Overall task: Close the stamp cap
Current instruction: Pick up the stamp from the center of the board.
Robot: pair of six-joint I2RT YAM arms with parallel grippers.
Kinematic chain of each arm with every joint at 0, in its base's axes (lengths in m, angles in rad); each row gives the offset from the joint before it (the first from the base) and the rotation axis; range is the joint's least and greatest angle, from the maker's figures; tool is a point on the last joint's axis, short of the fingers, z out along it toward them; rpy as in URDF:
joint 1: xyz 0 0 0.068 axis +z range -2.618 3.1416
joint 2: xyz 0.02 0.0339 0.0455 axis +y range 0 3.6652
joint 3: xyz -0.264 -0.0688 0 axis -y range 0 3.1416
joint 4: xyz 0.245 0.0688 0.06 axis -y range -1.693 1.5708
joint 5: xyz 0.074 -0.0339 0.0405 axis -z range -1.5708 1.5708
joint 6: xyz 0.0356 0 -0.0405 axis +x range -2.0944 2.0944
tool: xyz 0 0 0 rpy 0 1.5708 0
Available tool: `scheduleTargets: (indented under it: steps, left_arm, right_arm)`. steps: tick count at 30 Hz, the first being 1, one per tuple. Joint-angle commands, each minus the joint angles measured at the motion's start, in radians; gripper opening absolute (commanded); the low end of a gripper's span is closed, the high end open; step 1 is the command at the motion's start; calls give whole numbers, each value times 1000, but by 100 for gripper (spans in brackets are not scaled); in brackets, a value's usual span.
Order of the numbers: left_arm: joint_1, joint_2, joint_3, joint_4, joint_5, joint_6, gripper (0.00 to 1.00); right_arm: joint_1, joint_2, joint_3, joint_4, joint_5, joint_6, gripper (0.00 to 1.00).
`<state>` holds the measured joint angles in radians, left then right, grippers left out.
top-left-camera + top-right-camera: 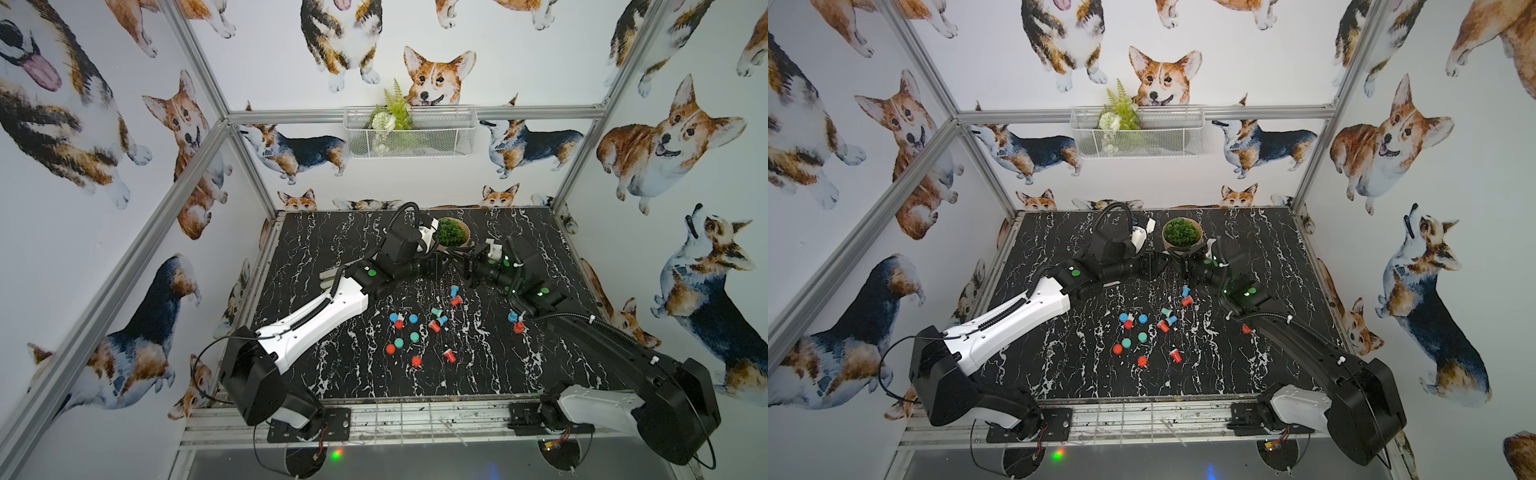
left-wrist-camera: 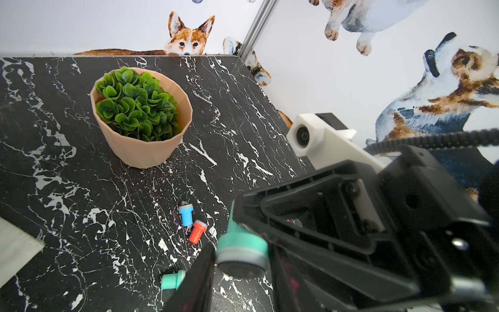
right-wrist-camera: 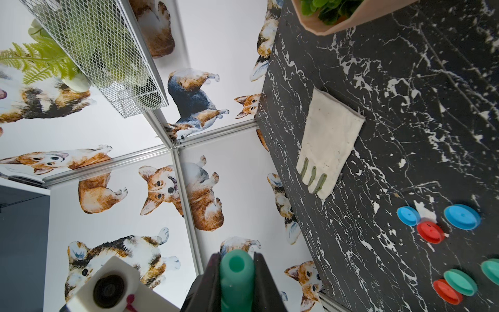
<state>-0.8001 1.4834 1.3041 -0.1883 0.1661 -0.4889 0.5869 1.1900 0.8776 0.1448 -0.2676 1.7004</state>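
Observation:
A teal stamp (image 2: pixel 241 252) with a grey band and a bare dark face hangs above the table between the two arms. My right gripper (image 3: pixel 236 256) is shut on its teal handle (image 3: pixel 237 281). My left gripper (image 2: pixel 241 259) has one finger against each side of the stamp's head. No cap sits on the stamp. Two loose teal caps (image 3: pixel 460 282) lie flat on the black marble table (image 1: pixel 332 374). In both top views the left gripper (image 1: pixel 442 264) and the right gripper (image 1: pixel 467 268) meet tip to tip in front of the plant pot and hide the stamp.
A pot with a green plant (image 2: pixel 143 146) stands just behind the grippers. A blue stamp (image 2: pixel 186 214), a red stamp (image 2: pixel 198 231) and a teal stamp (image 2: pixel 171 279) lie below them. Blue caps (image 3: pixel 462 216) and red caps (image 3: pixel 430 231) are scattered mid-table. A white cloth (image 3: pixel 329 146) lies far left.

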Motion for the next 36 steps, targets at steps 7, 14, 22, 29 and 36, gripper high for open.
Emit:
scheduleTargets:
  steps: [7,14,22,29,36]
  left_arm:
    - [-1,-9,-2,72,-42,18,41]
    - [-1,-16,-15,102,-37,43,31]
    - [-1,-30,-19,101,-33,65,21]
    - [-2,-64,-10,67,-14,84,17]
    - [13,-109,1,11,65,81,16]
  right_arm:
    - [2,-10,-2,62,-13,268,0]
    - [2,-12,-9,72,-13,277,0]
    - [3,-12,-10,75,-10,260,3]
    - [1,-15,-3,71,7,152,34]
    - [-51,-43,-30,134,-16,-67,48]
